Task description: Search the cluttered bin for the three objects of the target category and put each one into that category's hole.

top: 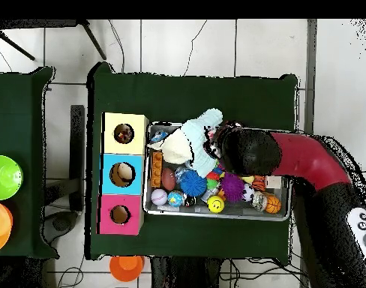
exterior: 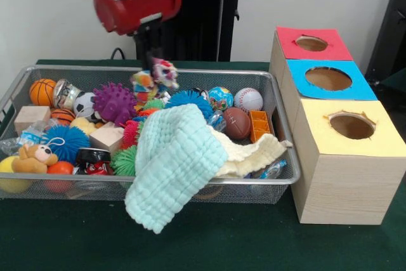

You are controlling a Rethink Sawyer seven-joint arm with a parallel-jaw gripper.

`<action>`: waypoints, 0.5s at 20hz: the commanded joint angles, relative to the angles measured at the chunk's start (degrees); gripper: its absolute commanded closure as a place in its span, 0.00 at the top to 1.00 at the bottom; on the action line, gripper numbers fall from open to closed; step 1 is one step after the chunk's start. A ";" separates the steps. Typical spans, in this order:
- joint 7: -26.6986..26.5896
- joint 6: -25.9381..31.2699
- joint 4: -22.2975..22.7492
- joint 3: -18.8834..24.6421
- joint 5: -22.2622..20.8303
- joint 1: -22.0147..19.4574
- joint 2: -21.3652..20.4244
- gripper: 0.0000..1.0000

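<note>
The silver wire-mesh bin (exterior: 254,73) stands on the green table, full of toys; it also shows in the overhead view (top: 216,214). My gripper (exterior: 153,61) hangs over the bin's far middle, shut on a white fabric bundle with coloured patches (exterior: 164,73), held about level with the far rim. A second patchy part of it hangs just left. No other bundle is visible. The yellow-surround hole (exterior: 352,125) is in the nearest wooden box, right of the bin; it also shows in the overhead view (top: 124,133). In the overhead view my arm (top: 250,151) hides the gripper.
A mint cloth (exterior: 174,163) drapes over the bin's front rim, with a cream cloth (exterior: 254,153) beside it. A purple spiky ball (exterior: 114,103), a blue spiky ball (exterior: 66,141), sport balls and wooden blocks fill the bin. The blue-surround hole (exterior: 328,79) and red-surround hole (exterior: 311,43) lie behind the yellow one.
</note>
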 commanded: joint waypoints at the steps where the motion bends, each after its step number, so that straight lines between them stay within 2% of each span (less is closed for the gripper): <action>1: 20.13 -4.81 5.37 -2.64 5.04 6.04 -2.57 0.00; 10: 25.19 -6.82 3.17 -7.96 9.37 15.64 -2.18 0.00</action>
